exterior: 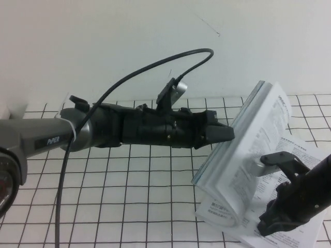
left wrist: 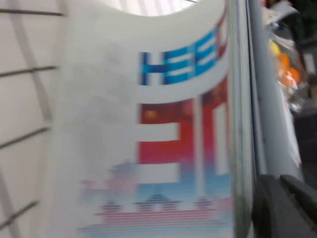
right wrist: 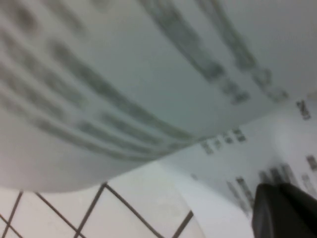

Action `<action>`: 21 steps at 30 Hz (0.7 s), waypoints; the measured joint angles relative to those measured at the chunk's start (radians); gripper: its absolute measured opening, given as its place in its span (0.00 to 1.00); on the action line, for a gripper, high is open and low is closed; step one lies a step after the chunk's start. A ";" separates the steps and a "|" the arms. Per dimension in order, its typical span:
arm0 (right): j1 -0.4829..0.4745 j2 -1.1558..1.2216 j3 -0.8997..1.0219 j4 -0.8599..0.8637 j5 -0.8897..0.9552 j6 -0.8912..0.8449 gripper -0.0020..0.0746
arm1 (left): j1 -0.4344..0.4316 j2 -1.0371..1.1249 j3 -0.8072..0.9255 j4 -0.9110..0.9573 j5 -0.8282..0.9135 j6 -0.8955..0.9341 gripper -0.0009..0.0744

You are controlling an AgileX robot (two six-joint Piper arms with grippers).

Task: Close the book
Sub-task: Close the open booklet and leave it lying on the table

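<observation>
Seen from above, the book [exterior: 252, 135] stands at the right of the gridded table [exterior: 129, 199], half open: its left half is raised steeply, cover side facing the robot's left, while its right half lies flat with the printed pages up. The left gripper [exterior: 225, 133] reaches across from the left and meets the outer face of the raised half; we judge that it is placed there to push that half over onto the flat pages. Whether this claw is apart or together we cannot tell. Its wrist view is filled by the coloured cover [left wrist: 173, 129], which suggests it is very near the cover. The right gripper [exterior: 267, 191] sits low at the right, on the printed side of the raised half, with its claw apparently closed and clamped on nothing. We read this as a support or guard, steadying the leaf as it tips rather than holding it. Its wrist view shows a curved page [right wrist: 148, 74] overhead, bowing over the flat pages below. We judge the closing about halfway done. One risk is that the right arm lies in the path of the falling half.
</observation>
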 joint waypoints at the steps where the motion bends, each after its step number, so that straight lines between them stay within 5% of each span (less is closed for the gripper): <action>1: 0.003 -0.011 0.002 -0.001 0.000 0.009 0.02 | -0.005 -0.002 -0.006 0.000 0.010 0.000 0.01; 13: 0.007 -0.394 0.013 -0.208 0.008 0.287 0.02 | 0.004 -0.122 -0.030 0.180 -0.056 0.022 0.01; 21: -0.045 -0.586 0.014 -0.827 0.099 0.826 0.02 | 0.045 -0.134 -0.034 0.557 -0.205 -0.167 0.01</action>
